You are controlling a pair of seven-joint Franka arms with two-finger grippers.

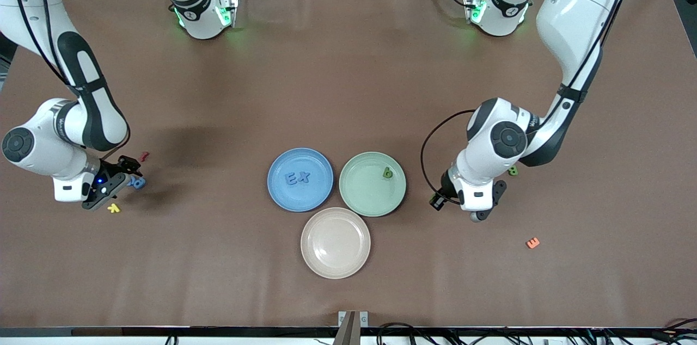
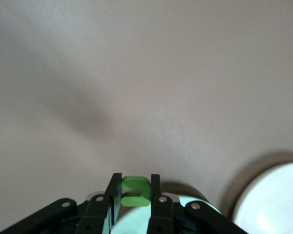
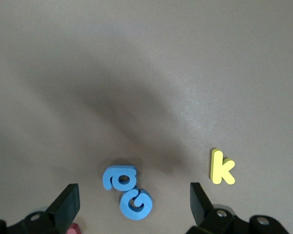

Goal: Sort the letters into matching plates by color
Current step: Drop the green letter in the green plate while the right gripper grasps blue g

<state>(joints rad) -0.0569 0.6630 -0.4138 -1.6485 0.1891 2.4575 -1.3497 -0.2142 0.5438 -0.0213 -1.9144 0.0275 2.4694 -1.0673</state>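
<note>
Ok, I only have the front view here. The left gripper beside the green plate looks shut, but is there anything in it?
Observer: Yes. The left wrist view shows the left gripper shut on a green letter, pinched between its jaws.
Operator: And the right gripper, down by the blue letters?
Observer: The right gripper is open, with one jaw on either side of two blue letters that lie flat and touch each other.
Operator: What letter is the yellow one next to them?
Observer: The yellow letter is a lowercase k. It lies outside the open jaws, apart from the blue pair.
</note>
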